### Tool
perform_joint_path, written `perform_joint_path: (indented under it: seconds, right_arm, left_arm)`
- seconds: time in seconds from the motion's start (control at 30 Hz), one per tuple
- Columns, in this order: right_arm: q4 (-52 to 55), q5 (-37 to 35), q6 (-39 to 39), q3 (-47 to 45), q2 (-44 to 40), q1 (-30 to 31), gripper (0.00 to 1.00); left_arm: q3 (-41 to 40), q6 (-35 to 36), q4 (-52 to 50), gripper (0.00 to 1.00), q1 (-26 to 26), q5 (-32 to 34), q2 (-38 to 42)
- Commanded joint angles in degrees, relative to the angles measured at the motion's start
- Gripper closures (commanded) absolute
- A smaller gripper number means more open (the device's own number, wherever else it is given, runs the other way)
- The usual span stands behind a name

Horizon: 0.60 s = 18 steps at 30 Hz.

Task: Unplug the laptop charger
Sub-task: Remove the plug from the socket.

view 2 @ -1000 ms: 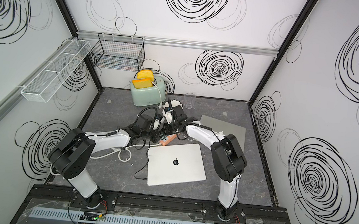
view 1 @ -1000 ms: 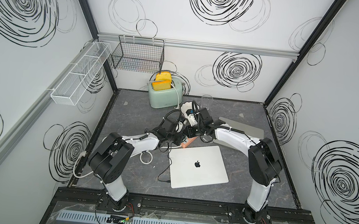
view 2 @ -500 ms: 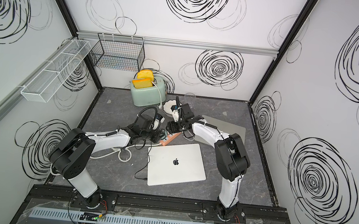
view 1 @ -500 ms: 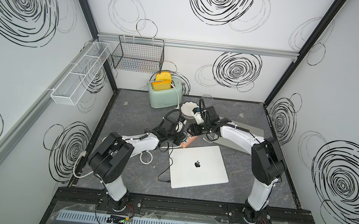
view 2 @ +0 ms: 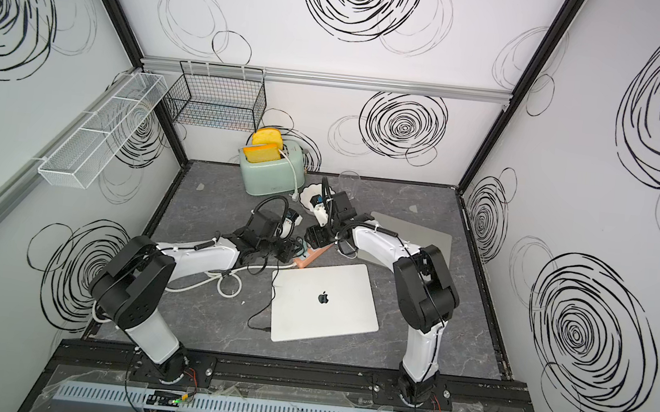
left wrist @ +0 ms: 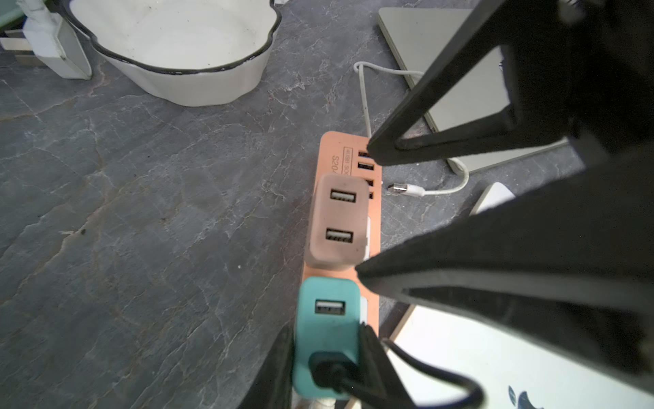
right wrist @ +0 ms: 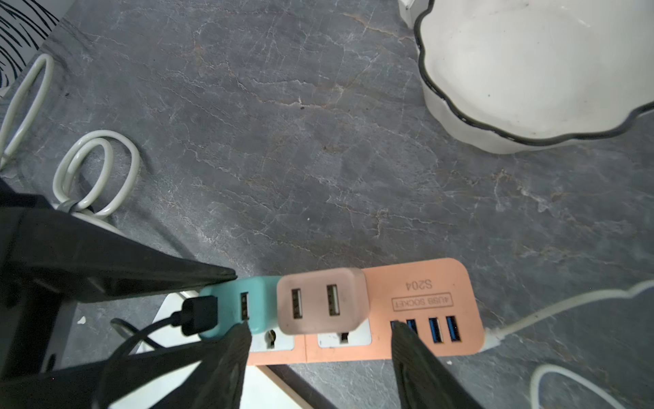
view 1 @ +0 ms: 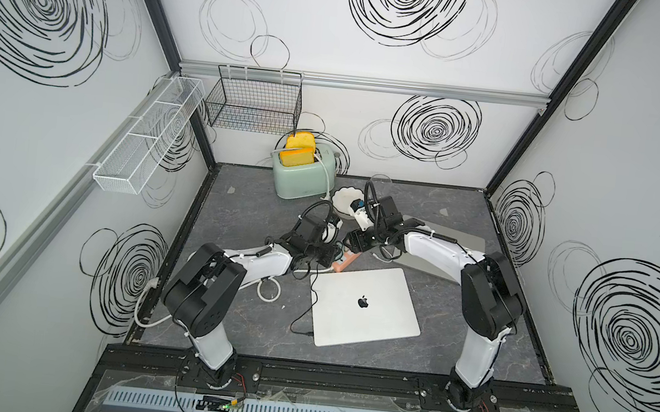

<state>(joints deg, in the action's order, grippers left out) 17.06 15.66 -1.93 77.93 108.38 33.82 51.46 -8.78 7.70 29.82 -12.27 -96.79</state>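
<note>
L gripper (left wrist: pixel 323 354) clamped narrow on teal laptop charger (right wrist: pixel 258 297). Charger sits plugged in at left end of orange pwr strip (right wrist: pixel 407 279), mid-table, just beyond the closed laptop (view 1: pixel 364 304). Black lead (right wrist: pixel 198 315) in its USB port. Next right: pink adapter (right wrist: pixel 322 301), also plugged in. R gripper (right wrist: pixel 320 327) spread wide astride it, gripping nothing, one tip by strip's USB ports.

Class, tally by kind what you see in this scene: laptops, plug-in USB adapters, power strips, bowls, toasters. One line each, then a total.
Closed silver-grey laptops: 2
Plug-in USB adapters, teal and beige-pink: 2
Orange plastic power strips: 1
White scalloped black-rimmed bowls: 1
Mint-green toasters: 1
Total: 7
</note>
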Motion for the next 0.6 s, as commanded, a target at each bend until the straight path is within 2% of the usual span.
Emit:
perform_joint_path:
  seconds: [0.0, 0.23, 0.47, 0.57]
  right_arm:
    - [-0.80, -0.72, 2.10, 1.59, 2.19, 0.09, 0.33]
    - [-0.76, -1.66, 3.23, 3.72, 5.22, 0.67, 0.36]
    - [-1.80, -1.78, 3.52, 3.27, 5.91, 1.77, 0.43]
    - [-2.18, -1.51, 3.47, 2.97, 5.97, 2.12, 0.51]
  left_arm:
    - [-1.52, -1.07, -5.60, 0.90, 0.06, -1.88, -2.18]
    - [-1.46, -1.68, -4.77, 0.90, 0.06, -2.84, -2.52]
    - [-1.54, -1.41, -4.92, 0.90, -0.01, -3.10, -2.44]
    - [-1.50, -1.34, -4.98, 0.90, -0.12, -3.26, -2.57]
